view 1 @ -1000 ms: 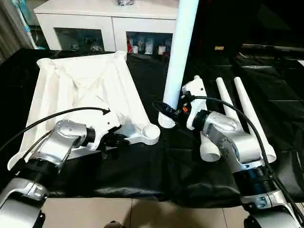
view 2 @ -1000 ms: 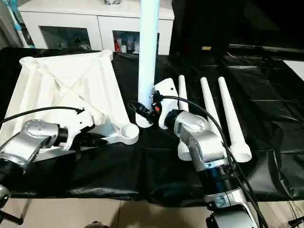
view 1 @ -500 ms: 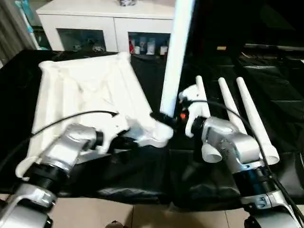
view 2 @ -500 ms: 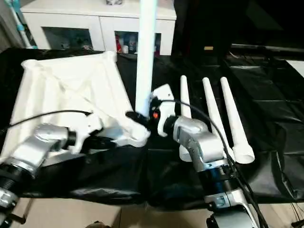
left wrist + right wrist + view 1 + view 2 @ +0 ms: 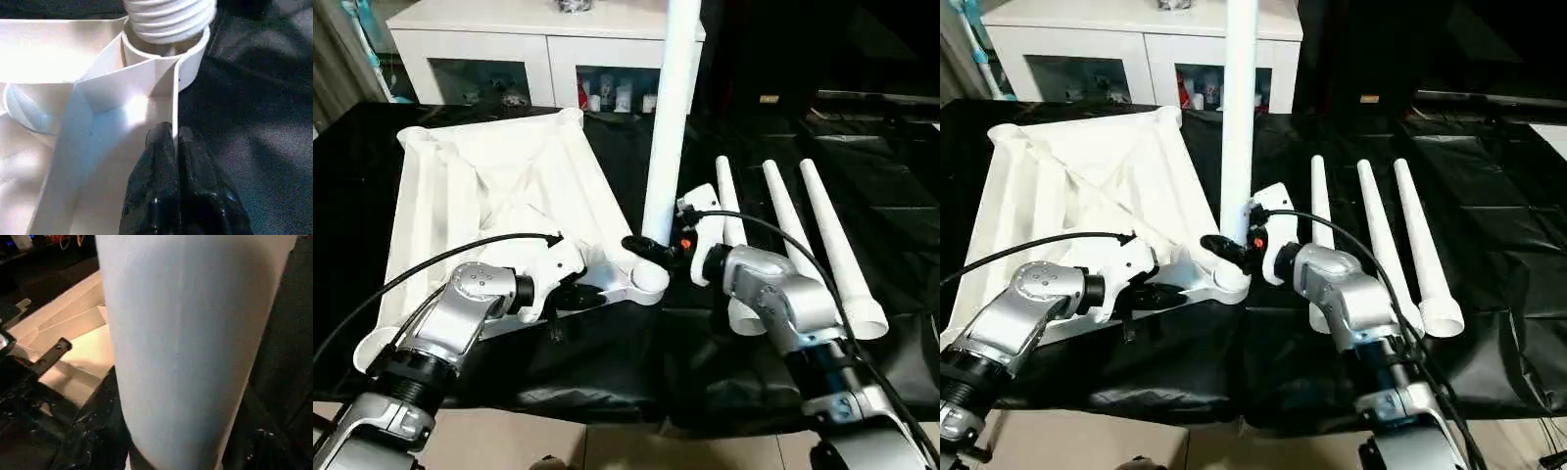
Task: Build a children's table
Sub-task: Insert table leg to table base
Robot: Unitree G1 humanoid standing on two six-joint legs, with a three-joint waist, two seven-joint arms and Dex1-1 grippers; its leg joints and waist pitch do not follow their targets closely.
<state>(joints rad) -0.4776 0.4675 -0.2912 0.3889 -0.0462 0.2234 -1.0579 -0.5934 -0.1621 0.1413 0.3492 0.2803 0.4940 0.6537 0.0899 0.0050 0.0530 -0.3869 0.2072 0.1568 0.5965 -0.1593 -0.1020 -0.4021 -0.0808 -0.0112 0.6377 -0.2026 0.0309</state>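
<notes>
White table top (image 5: 499, 191) lies underside up on black cloth (image 5: 636, 343), X ribs showing. Left gripper (image 5: 174, 142) pinches its edge rib. Right gripper (image 5: 646, 247) clamps upright leg (image 5: 668, 127) w/ threaded end in near corner socket (image 5: 648, 281). Three legs (image 5: 793, 235) lie beside.

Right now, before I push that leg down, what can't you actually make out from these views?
- How deep the upright leg sits in the corner socket: left wrist view shows its ribbed end entering, the socket wall hides the rest.
- Leg's top: cut off by both eye views' upper edge.
- Right end effector: its fingers are partly hidden; the leg fills the right wrist view.
- Tabletop: its near edge is behind the left forearm.
</notes>
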